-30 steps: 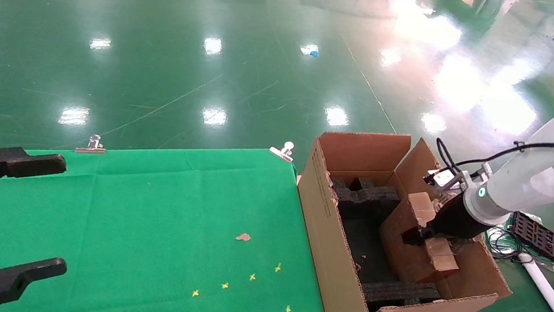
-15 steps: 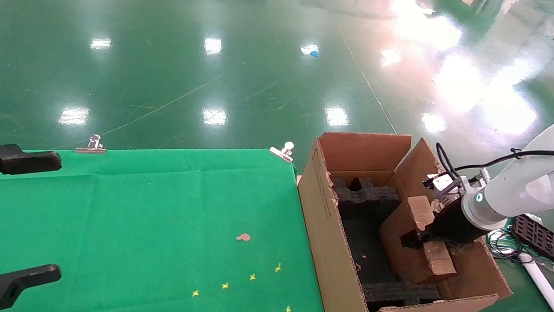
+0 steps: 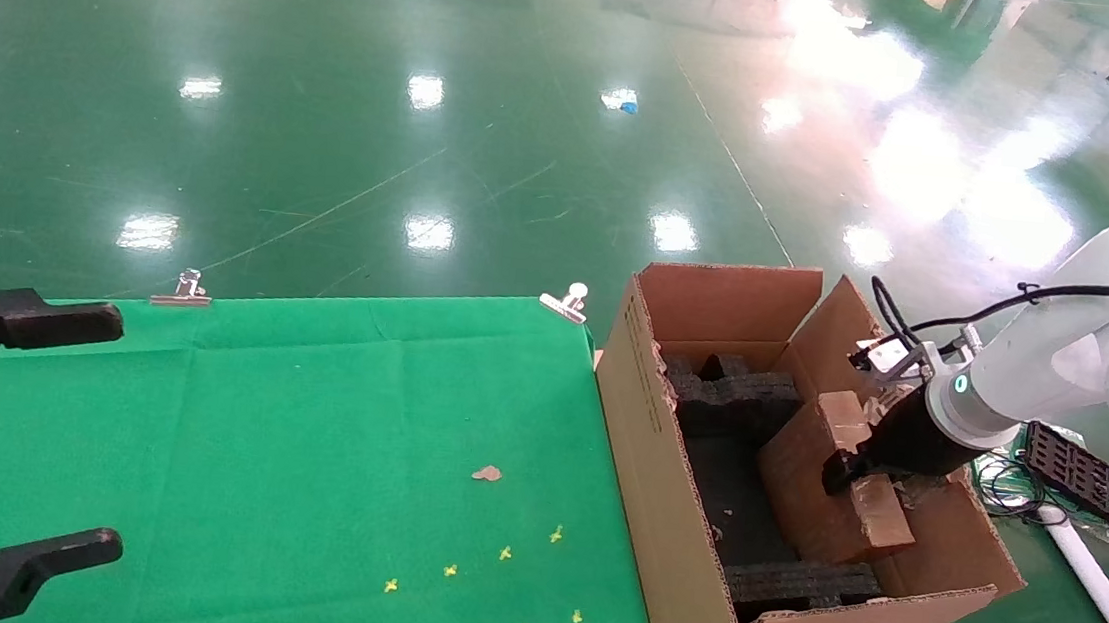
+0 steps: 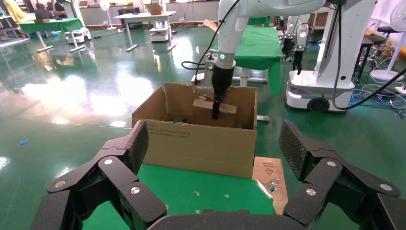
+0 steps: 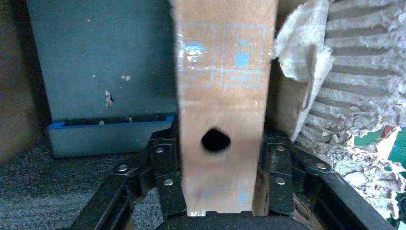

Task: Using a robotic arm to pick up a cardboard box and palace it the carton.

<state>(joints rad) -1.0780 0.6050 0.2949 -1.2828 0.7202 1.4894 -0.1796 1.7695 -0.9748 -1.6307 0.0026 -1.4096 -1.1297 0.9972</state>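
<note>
Right jaws opening on box, inside carton, letting go.

Right gripper point(image 3: 847, 470), centre-right of the head view: jaws opening across the narrow width of the box point(image 3: 826, 481), one on each side of the holed face point(image 5: 215, 140). Box long axis about level, jaws near its middle, running along the carton point(image 3: 657, 521), between the foam inserts point(image 3: 728, 392); whether its underside touches the floor, cannot tell. Left gripper point(image 3: 2, 434), lower left over the green worktop point(image 3: 301, 450), jaws wide apart, empty, well apart from the carton; right arm nearer.
</note>
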